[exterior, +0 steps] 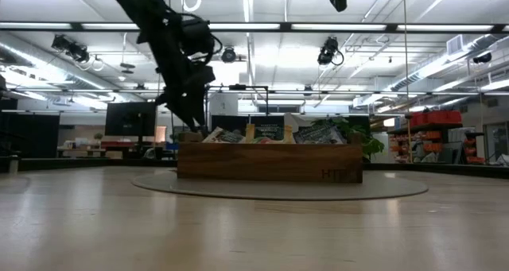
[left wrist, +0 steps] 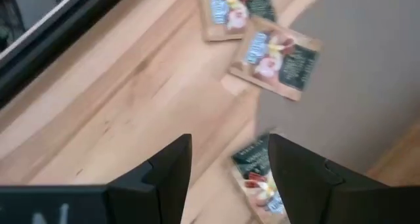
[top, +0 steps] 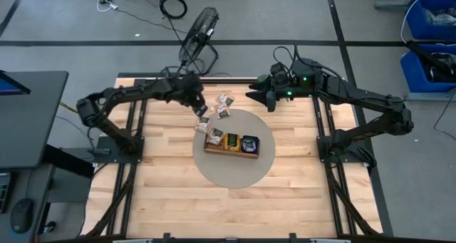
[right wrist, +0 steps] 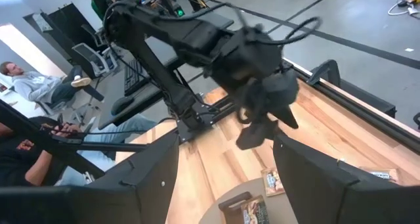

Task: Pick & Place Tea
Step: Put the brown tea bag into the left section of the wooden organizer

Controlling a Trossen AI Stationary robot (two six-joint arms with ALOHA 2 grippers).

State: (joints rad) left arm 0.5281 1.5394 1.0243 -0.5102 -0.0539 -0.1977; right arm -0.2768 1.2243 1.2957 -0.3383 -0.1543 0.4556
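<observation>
Several tea packets lie flat on the wood near the round grey mat (top: 235, 168): two side by side (left wrist: 279, 56) (left wrist: 223, 10) and one (left wrist: 259, 178) at the mat's edge. My left gripper (left wrist: 230, 142) hovers open above that last packet, slanting down, its fingers apart with the packet and some wood showing between them. In the high view it is (top: 202, 111) just beyond the far left end of the wooden tray (top: 231, 150), which stands on the mat with more packets (top: 249, 143) inside. My right gripper (top: 271, 104) waits open, raised over the table's far side.
The two side-by-side packets (top: 225, 104) lie between the two grippers at the mat's far edge. A fan (top: 199, 29) and cables sit on the floor beyond the table, blue bins (top: 431, 36) at the far right. People sit (right wrist: 26, 79) beyond the table's left side.
</observation>
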